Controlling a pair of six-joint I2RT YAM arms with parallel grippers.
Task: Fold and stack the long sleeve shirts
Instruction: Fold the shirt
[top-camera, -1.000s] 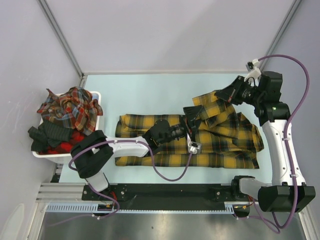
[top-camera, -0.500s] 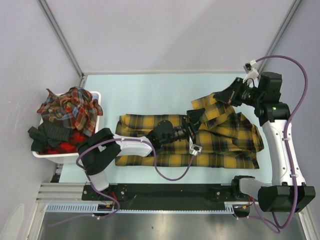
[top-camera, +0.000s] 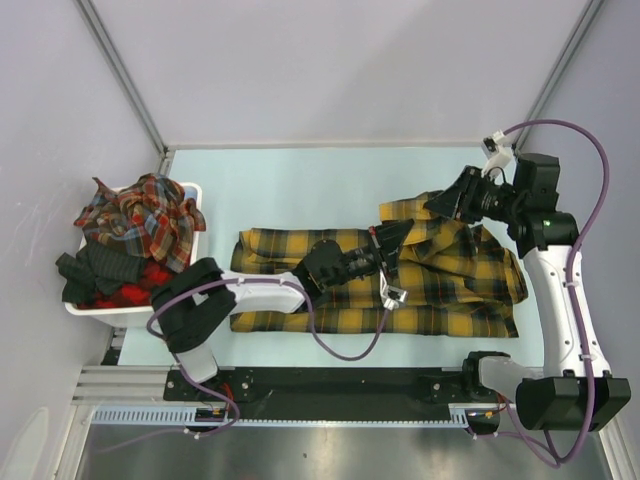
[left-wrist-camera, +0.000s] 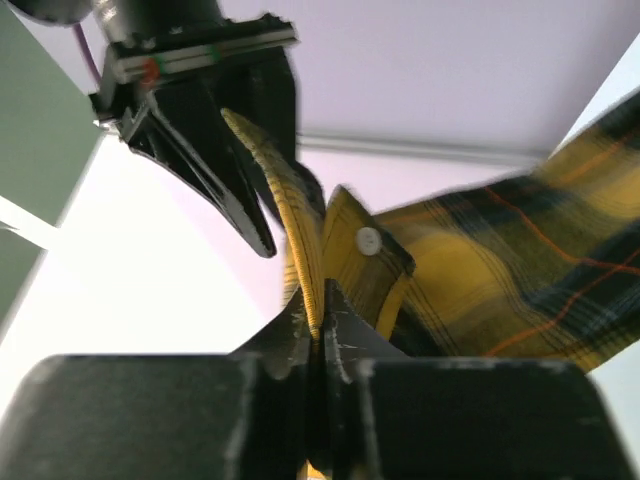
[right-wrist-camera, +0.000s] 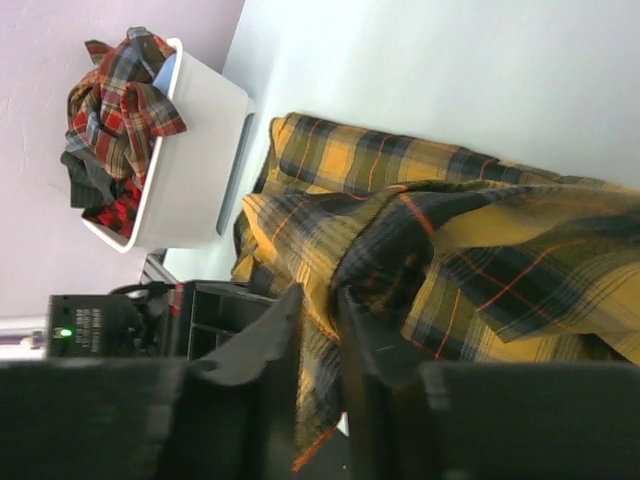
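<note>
Yellow shirt (top-camera: 450, 290) pinched mid-frame
It is gripped by the left fingers (left-wrist-camera: 285, 340); the right fingers (right-wrist-camera: 265, 338), up and right, are barely parted, the shirt still between them.

Light falls soft and even over the pale worktop (top-camera: 300, 180), and I see only faint shadows under the arms. My left wrist view smears the yellow shirt (left-wrist-camera: 520, 270) with motion blur, and the left gripper (left-wrist-camera: 315, 310), close to the lens, is out of focus. The right wrist view is sharper.
</note>
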